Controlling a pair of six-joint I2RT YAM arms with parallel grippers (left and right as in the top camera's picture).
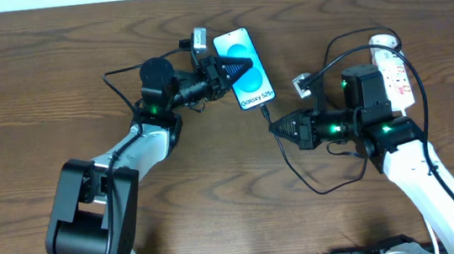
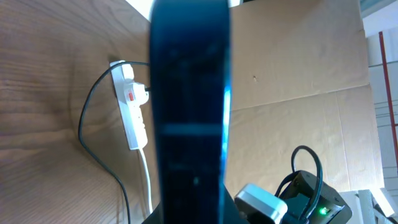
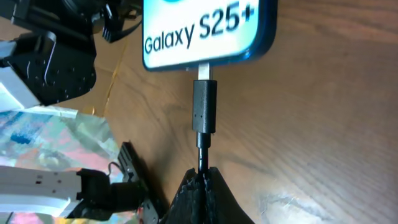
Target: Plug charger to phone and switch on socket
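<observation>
The phone (image 1: 247,78) lies at the table's middle back, its light blue screen reading "Galaxy S25+". My left gripper (image 1: 227,68) is shut on its left side; in the left wrist view the phone (image 2: 189,112) fills the centre edge-on between the jaws. My right gripper (image 3: 204,175) is shut on the charger cable just behind its black connector (image 3: 204,106). The connector's metal tip meets the port in the phone's bottom edge (image 3: 205,59). From the overhead, the right gripper (image 1: 278,127) sits just below the phone's lower corner. The white socket (image 1: 394,71) lies at the far right.
The small white-grey block (image 1: 303,83) between the phone and the socket is the right arm's wrist camera. The charger's thin black cable (image 1: 318,187) loops over the table in front of the right arm. The socket (image 2: 132,106) and a cardboard sheet (image 2: 298,62) show in the left wrist view.
</observation>
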